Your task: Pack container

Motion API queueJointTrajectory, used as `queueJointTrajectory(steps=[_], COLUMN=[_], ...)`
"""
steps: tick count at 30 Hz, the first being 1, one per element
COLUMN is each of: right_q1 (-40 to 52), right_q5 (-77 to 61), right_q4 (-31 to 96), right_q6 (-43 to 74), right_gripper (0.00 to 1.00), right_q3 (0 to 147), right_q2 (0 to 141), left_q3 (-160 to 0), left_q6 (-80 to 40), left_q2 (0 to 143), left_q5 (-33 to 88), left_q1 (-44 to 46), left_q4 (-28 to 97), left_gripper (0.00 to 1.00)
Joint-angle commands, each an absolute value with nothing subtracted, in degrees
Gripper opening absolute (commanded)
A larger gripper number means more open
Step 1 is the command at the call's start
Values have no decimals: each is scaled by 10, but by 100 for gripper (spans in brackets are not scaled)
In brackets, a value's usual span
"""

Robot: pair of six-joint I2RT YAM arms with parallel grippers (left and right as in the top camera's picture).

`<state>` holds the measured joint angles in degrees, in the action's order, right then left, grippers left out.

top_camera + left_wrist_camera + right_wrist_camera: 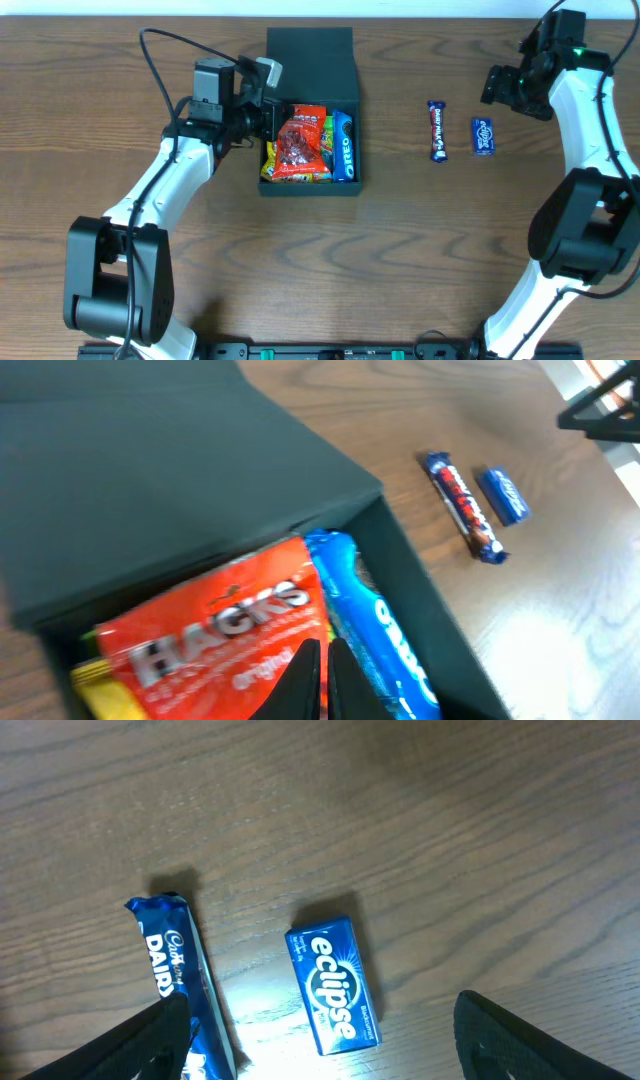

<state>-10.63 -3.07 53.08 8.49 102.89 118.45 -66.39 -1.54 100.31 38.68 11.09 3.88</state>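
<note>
The dark green-black container (350,180) stands open at the table's middle, its flap lid (310,62) folded back. Inside lie a red Hacks bag (301,142), a blue Oreo pack (342,146) and a yellow packet (268,160). My left gripper (266,112) is shut and empty at the container's left rim; in the left wrist view its fingertips (322,682) hang over the Hacks bag (215,635) and the Oreo pack (375,630). My right gripper (505,88) is open, high above a blue Eclipse box (333,984) and a Dairy Milk bar (185,985).
The Dairy Milk bar (437,130) and the Eclipse box (484,136) lie side by side on the wooden table right of the container; both also show in the left wrist view, bar (462,504) and box (504,495). A black rail (330,351) runs along the front edge.
</note>
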Motion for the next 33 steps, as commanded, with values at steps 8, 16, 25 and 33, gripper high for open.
queueJointTrajectory(steps=[8,16,25,33], right_q1=[-105,-96,-93,-93], right_q5=[-35,-35,-35,-35], right_q4=[532,532,534,540], right_q6=[94,94,94,98], right_gripper=[83,84,83,83], right_q3=[1030,1030,1030,1030], right_q2=[1180,1180,1180,1180], left_q3=[-675,-675,-677,-681], left_q6=[15,63,77,77], left_q2=[1005,1012,1016,1005], left_q5=[317,167,86,77], left_q1=[132,187,188,188], left_q4=[126,166,220,220], left_gripper=[6,6,6,5])
